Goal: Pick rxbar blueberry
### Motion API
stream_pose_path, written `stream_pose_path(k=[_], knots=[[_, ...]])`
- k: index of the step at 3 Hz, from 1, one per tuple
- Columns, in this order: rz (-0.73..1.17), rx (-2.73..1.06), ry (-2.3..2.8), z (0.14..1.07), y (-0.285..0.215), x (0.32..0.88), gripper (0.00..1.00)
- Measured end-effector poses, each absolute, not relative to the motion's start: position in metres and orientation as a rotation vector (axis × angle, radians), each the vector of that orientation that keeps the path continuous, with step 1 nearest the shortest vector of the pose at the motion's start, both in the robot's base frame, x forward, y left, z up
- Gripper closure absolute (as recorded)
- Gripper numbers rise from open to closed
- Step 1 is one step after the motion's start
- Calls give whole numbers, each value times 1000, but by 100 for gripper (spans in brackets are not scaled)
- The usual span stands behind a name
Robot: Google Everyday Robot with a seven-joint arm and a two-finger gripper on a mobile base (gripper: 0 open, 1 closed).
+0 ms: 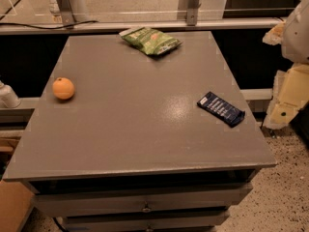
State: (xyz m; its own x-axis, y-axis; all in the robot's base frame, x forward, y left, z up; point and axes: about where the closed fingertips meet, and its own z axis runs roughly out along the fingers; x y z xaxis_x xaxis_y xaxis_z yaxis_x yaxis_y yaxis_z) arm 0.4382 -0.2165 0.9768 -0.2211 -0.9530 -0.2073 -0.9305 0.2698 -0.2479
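Observation:
The rxbar blueberry (220,108) is a flat dark navy wrapper with white text lines and a white patch at its left end. It lies flat and slanted on the grey table top (140,124), near the right edge. My gripper (286,102) shows as cream and white parts at the right edge of the view, beyond the table's right side. It is to the right of the bar, apart from it, and holds nothing that I can see.
A green crinkled snack bag (150,40) lies at the table's far edge. An orange round fruit (63,88) sits near the left edge. Drawers (145,202) run below the table front. A rail and metal posts (190,6) stand behind the table.

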Motion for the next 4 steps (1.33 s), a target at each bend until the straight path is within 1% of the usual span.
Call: stream_pose_path(k=[1,2,4], knots=[[-100,-1723,2230,977,-216,438,0],[-98,-1713,2216,970,-215,452,0],[-32,-1604,2260,924,-219,517,0]])
